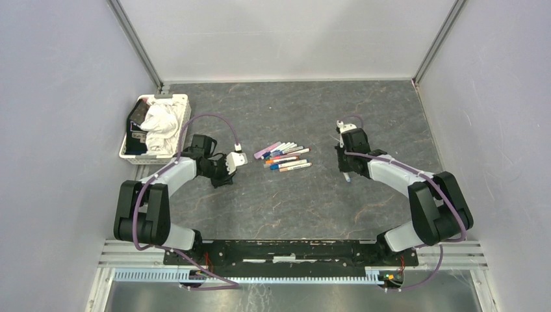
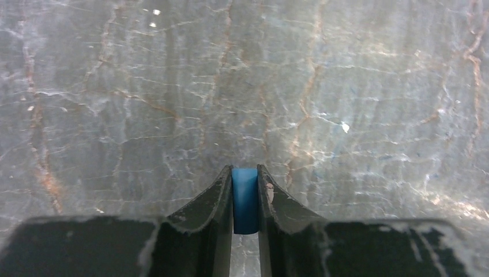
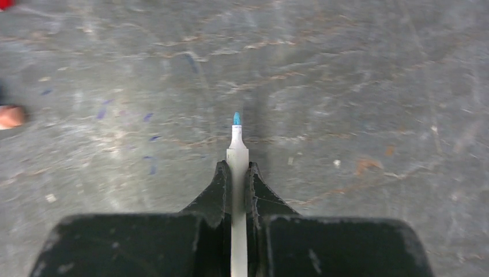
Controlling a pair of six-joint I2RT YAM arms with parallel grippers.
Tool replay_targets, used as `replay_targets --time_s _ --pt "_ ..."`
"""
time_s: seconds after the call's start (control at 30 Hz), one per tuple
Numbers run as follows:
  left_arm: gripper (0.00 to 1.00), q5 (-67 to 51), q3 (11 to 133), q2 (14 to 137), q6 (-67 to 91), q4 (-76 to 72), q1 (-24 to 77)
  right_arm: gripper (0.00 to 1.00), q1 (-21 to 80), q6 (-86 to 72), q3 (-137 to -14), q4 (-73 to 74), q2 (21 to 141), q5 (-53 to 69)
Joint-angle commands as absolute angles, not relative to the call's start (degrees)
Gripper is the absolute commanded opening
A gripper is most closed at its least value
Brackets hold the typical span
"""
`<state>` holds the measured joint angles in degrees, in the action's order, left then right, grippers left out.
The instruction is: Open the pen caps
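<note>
L tool: jaws pressed onto a small blue plastic cap. The cap sits betw. the pads, nothing else in the grip. Tool is over bare worktop, left of centre. R tool: clamped on a slim white marker barrel. Its blue felt tip is bare & points away from the tool, over the worktop's right half. So cap & barrel are well apart, one per tool: this pen is open.

Outward: betw. the arms, mid-worktop, a loose fan of several white markers w/ coloured ends lies flat on the dark marbled worktop. From above their ends look capped, but too small to be sure. Far-left corner: white slatted plastic basket w/ a crumpled white cloth in it.

Progress, my read: one pen done, the fan not yet touched, so early on. Left to do: set the blue cap & barrel down clear of the fan, then same pull for each other pen.
</note>
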<state>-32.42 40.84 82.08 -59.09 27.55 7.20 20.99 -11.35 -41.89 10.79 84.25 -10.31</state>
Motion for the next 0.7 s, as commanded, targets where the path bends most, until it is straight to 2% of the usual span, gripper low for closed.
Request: replay_targets --time_s 0.0,0.1,0.13,0.17,0.2,0.3,0.33,0.53,0.67 --pt "0.31 -30.32 41.04 82.0 -53.56 21.53 7.12 0.0 20.59 -11.56 -39.19 3.84 84.36 -23.23" --pt "0.6 -30.5 41.32 82.41 -52.93 22.0 7.12 0.0 19.61 -10.59 -38.76 2.19 86.04 -21.94" --pt "0.71 -31.07 41.71 82.5 -53.01 23.17 7.12 0.05 19.33 -10.61 -38.83 2.04 86.74 -21.33" --pt "0.76 -31.88 42.07 82.53 -53.14 24.13 7.12 0.11 19.26 -10.55 -38.85 1.85 87.1 -20.85" --pt "0.86 -32.64 42.56 82.53 -53.03 25.11 7.13 0.16 19.16 -10.6 -38.7 1.32 87.27 -20.11" --pt "0.91 -34.0 44.47 82.06 -52.12 27.43 7.12 0.27 19.03 -11.03 -38.5 0.79 87.23 -18.42" --pt "0.99 -34.48 45.32 81.75 -52.08 28.52 7.12 0.29 19.02 -11.16 -38.58 0.71 87.06 -18.12" --pt "1.0 -35.68 54.32 79.9 -47.01 36.17 7.12 0.44 19.02 -11.47 -38.16 0.37 81.19 -21.53" --pt "1.0 -32.72 63.17 79.71 -40.46 41.14 7.16 0.5 19.99 -9.83 -39.87 -1.46 78.14 -16.64"
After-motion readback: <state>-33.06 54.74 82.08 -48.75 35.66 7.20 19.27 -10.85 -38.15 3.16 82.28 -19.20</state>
